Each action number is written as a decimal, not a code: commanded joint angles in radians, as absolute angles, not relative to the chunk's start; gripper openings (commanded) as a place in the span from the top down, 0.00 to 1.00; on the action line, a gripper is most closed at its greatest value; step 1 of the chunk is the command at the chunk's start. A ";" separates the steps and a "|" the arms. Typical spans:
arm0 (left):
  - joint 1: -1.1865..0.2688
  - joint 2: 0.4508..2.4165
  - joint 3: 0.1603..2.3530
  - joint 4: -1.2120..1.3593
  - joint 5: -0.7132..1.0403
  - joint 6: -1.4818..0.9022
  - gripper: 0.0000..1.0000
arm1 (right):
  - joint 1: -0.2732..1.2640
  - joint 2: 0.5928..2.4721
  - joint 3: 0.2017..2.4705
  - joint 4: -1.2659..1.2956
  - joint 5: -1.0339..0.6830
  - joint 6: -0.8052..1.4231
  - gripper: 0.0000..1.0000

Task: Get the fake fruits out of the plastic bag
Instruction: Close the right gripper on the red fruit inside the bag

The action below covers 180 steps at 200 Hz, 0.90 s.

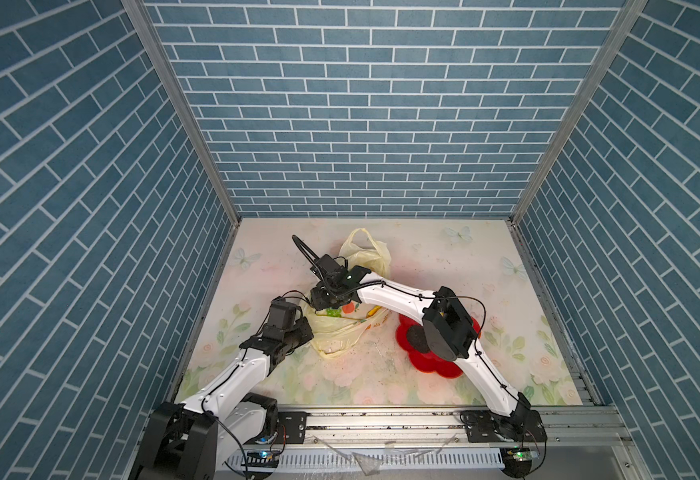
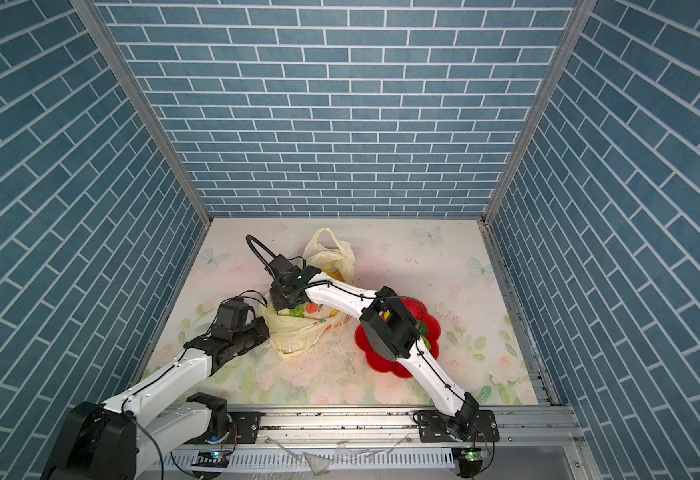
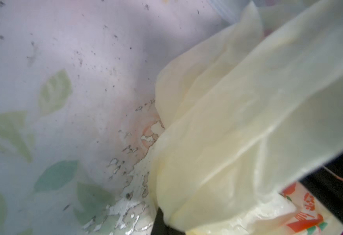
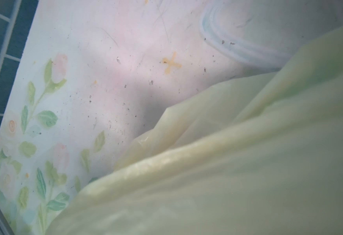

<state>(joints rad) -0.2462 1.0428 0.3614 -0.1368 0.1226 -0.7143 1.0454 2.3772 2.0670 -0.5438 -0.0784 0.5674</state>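
Where the left gripper (image 1: 305,330) pinches its edge, the plastic bag (image 1: 331,332) lies crumpled on the desk (image 1: 360,374), cream-yellow with orange prints. The right gripper (image 1: 331,309) dips into its mouth, and film hides the jaws, so their state cannot be told. To the right of the bag, a red plate (image 1: 425,366) holds a dark brown bumpy fruit (image 1: 416,337), partly under the arm.

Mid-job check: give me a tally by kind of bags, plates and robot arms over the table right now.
plastic bag: 1
red plate: 1
robot arms: 2 (left arm, right arm)
Total: 4
Fruits not counted: mostly hidden.
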 commanded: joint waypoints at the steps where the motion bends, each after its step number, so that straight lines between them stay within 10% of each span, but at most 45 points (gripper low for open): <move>1: -0.225 1.053 0.404 -0.127 0.105 -0.662 1.00 | 1.043 2.291 2.018 -0.522 -0.075 0.527 0.52; 180: -0.187 1.094 0.419 -0.086 0.055 -0.612 1.00 | 0.980 2.141 1.712 -0.471 -0.067 0.514 0.52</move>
<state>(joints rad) -0.1959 1.0920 0.4057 -0.0746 0.0937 -0.6304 0.9878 2.1674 1.7821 -0.4839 -0.0761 0.5232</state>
